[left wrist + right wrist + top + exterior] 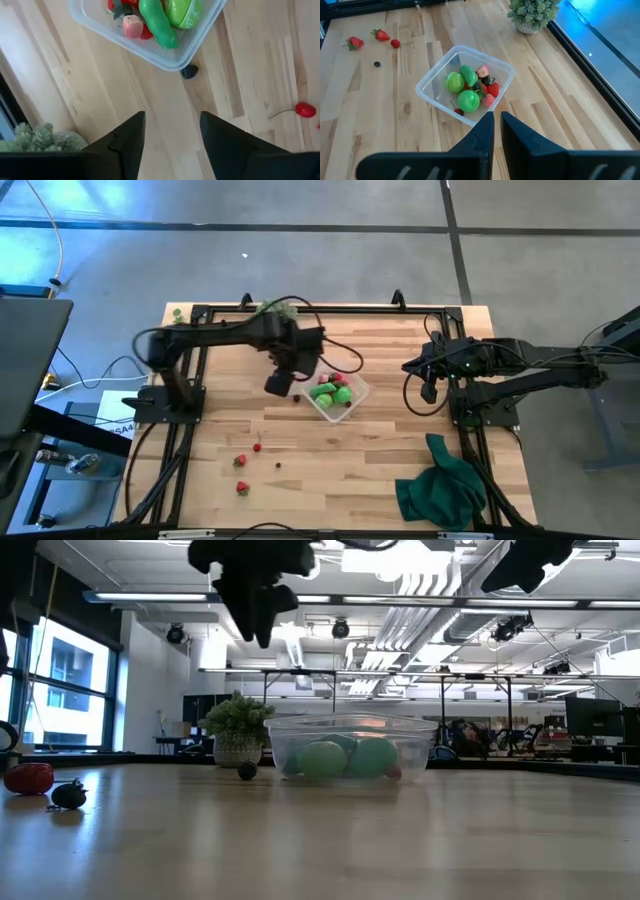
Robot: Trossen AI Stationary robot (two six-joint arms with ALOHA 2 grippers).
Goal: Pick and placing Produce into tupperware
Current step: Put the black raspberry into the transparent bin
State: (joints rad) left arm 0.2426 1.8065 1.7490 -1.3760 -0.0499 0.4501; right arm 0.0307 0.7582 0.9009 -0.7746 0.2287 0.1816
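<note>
My left gripper (pixel 170 137) hangs empty, fingers parted, above the wooden table (pixel 380 460) beside the clear squarish plastic tupperware (pixel 338 396) of green and red produce (pixel 470 87), my right gripper (pixel 497 125) clenched.

My tupperware (pixel 431 84), a clear squarish tub with rounded corners, sits upright near the middle of the table. Inside it lie three bright green pieces (pixel 468 100), some red berries (pixel 493 89), a pink one and a dark bit. Just outside its wall rests a small dark berry (pixel 189 72). Well apart, toward my left, two strawberries (pixel 381 34), a cherry (pixel 395 43) and another dark berry (pixel 377 64) lie loose.
</note>
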